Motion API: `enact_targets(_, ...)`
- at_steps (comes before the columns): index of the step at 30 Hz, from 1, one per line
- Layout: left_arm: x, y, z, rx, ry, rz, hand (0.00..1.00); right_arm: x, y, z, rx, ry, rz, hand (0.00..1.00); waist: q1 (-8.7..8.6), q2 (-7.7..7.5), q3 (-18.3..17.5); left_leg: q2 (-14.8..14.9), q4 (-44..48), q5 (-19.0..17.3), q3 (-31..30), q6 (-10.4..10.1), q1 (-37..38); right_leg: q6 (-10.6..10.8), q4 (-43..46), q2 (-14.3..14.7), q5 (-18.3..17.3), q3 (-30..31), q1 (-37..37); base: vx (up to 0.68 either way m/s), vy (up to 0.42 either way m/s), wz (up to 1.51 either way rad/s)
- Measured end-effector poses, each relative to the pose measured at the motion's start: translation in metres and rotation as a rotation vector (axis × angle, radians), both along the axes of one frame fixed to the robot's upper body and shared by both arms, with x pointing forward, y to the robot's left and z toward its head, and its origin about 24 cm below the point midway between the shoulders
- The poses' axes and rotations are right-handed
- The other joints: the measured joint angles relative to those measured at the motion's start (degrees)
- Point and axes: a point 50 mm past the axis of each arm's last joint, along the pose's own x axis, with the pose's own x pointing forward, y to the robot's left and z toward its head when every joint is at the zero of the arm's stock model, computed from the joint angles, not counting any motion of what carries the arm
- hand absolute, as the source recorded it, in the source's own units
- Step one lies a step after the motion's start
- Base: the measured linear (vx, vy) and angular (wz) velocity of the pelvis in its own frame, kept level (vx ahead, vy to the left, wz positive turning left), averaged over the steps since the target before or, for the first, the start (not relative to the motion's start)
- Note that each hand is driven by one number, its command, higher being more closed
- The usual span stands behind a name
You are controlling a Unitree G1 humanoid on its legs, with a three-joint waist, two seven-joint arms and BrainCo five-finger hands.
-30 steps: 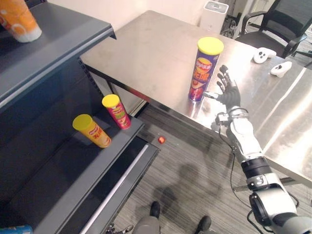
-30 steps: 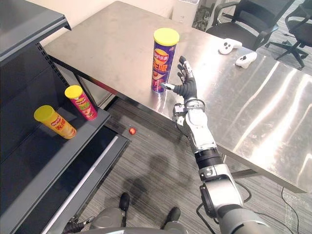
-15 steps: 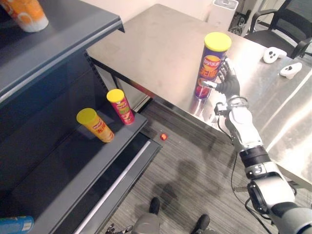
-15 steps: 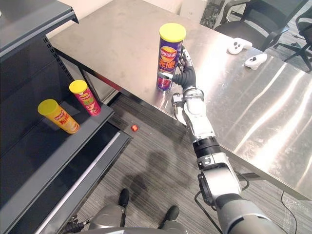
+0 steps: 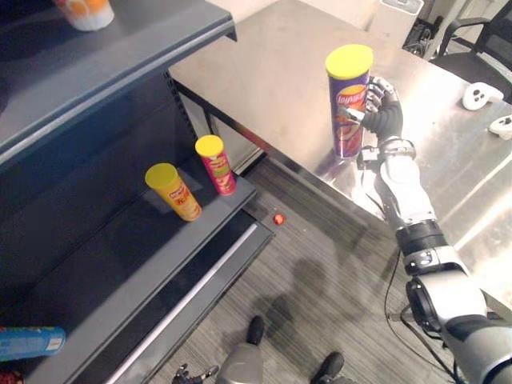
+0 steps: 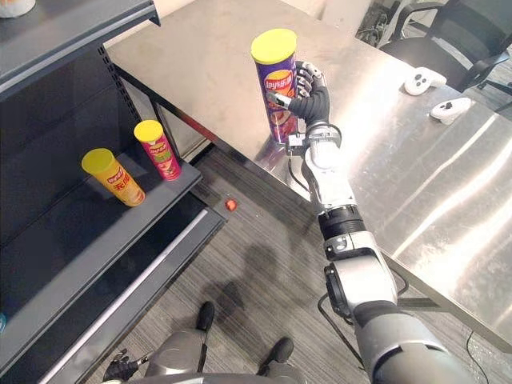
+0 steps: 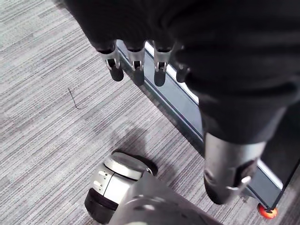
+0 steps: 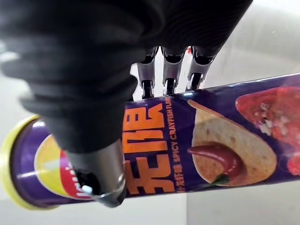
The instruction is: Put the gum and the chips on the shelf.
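L hand (image 7: 137, 65) hangs over the floor by the shelf base, fingers straight and loose, holding nothing.

Shelf (image 5: 120, 264) sits far left. Orange cup (image 5: 84, 12) is on the top board. A blue tube (image 5: 28, 342) stands upright on the mid board; might be the gum, can't tell. The mid board has an orange can (image 5: 178, 194) and a red can (image 5: 218, 166), both yellow-lidded, upright-ish and leaning, near the front edge. Small red ball (image 5: 278, 218) is on the floor between shelf and table.

Chips can (image 5: 349, 104), purple w/ yellow lid, stands upright on the steel table (image 5: 272, 72), near the table's front edge. R hand (image 6: 308, 92) is closed round it: fingers curl behind the tube, thumb across the front, at upper-mid height. White controllers (image 5: 478, 96) are further right, well apart from the can.

Risks, my read:
- The tube is tall, smooth and round, so a loose wrap could let it slide down or twist in the hand on lift.
- If it tips toward the near edge before the grip is firm, it goes off the table to the floor.
- On the way to the shelf, the can's long body could clip the top board's lip.
- It could also knock the two leaning cans off the mid board, since they sit close to the front.
- The ball on the floor is a step hazard if the robot walks over.
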Motion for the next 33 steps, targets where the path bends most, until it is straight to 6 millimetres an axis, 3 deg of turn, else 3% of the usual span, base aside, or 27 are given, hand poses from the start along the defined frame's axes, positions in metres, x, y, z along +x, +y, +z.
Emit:
enact_targets(19,0.004,0.000,0.001,0.007,-0.002,-0.023,0.00,0.003,-0.004,-0.003,0.015,0.025,-0.027,1.00,-0.04,-0.15,0.1,0.4,0.4,0.0,0.7,0.0,0.4,-0.1,0.8,0.0,-0.1,0.8,-0.2,0.00,0.002,-0.01)
enact_targets(27,0.007,0.001,0.002,0.013,-0.013,-0.021,0.00,-0.034,-0.027,0.002,0.239,-0.144,-0.110,1.00,-0.60,-0.18,0.0,0.7,0.0,0.0,2.3,0.0,2.0,-0.1,0.8,0.1,-0.1,2.3,0.4,0.00,0.005,-0.08)
enact_targets(30,0.004,0.002,0.002,0.015,-0.005,-0.018,0.00,-0.044,-0.028,-0.006,0.293,-0.155,-0.103,1.00,-0.68,-0.31,-0.8,0.9,-0.6,0.0,3.3,-0.1,3.4,-0.1,0.7,0.2,-0.1,3.4,1.0,0.00,-0.001,-0.20)
enact_targets(33,0.000,0.003,0.001,0.012,0.013,0.004,0.00,-0.061,-0.026,-0.019,0.356,-0.176,-0.079,1.00,-2.18,-0.52,-2.5,1.0,-0.7,-0.1,3.8,-0.1,3.8,-0.1,0.7,0.3,-0.1,3.9,0.9,0.00,-0.004,-0.11)
